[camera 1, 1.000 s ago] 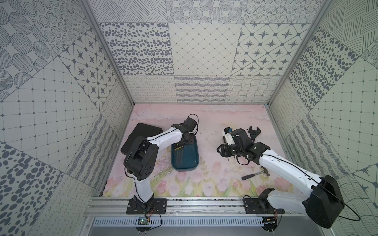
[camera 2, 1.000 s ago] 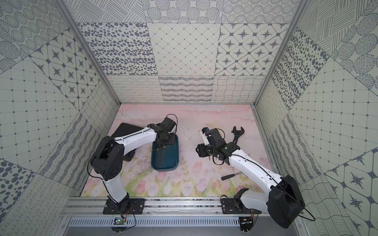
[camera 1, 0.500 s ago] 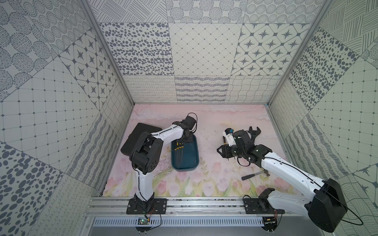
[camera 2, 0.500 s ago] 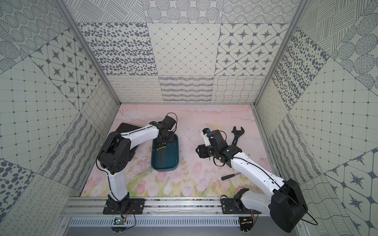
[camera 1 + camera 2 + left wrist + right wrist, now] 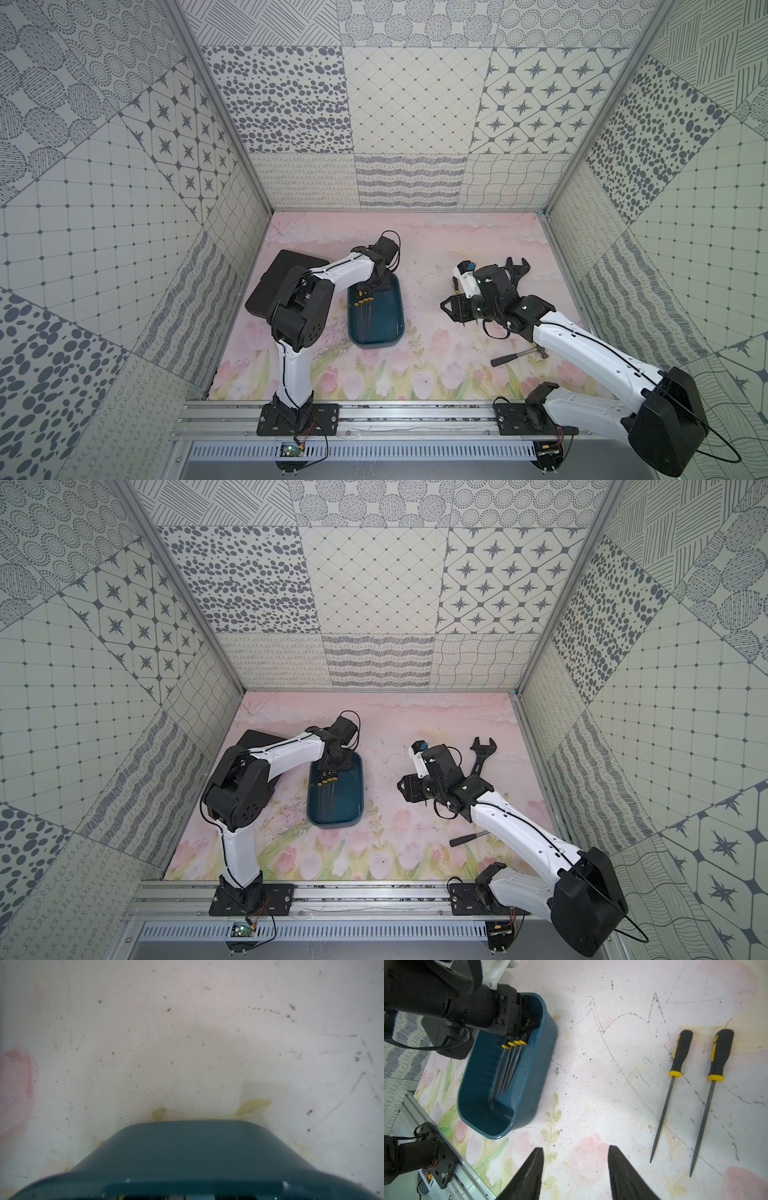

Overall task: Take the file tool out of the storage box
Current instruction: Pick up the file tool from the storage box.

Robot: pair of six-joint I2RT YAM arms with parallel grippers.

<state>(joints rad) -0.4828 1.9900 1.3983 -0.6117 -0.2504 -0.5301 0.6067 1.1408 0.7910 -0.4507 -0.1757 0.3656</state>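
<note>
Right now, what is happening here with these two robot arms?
The left gripper reaches into the storage box, at the handle end of the files lying inside. At least four are there, and whether it grips one cannot be seen. The right gripper hovers open and empty above the mat. Two loose files lie side by side on the mat, outside the box.

Left arm (image 5: pixel 340 270): extended forward from its base, elbow raised, wrist bent downward.
Left end effector (image 5: pixel 369 286): pointed down; jaw opening cannot be made out.
Right arm (image 5: pixel 582 345): stretched forward and inward.
Right end effector (image 5: pixel 575 1167): jaws held apart, nothing gripped between them.
</note>
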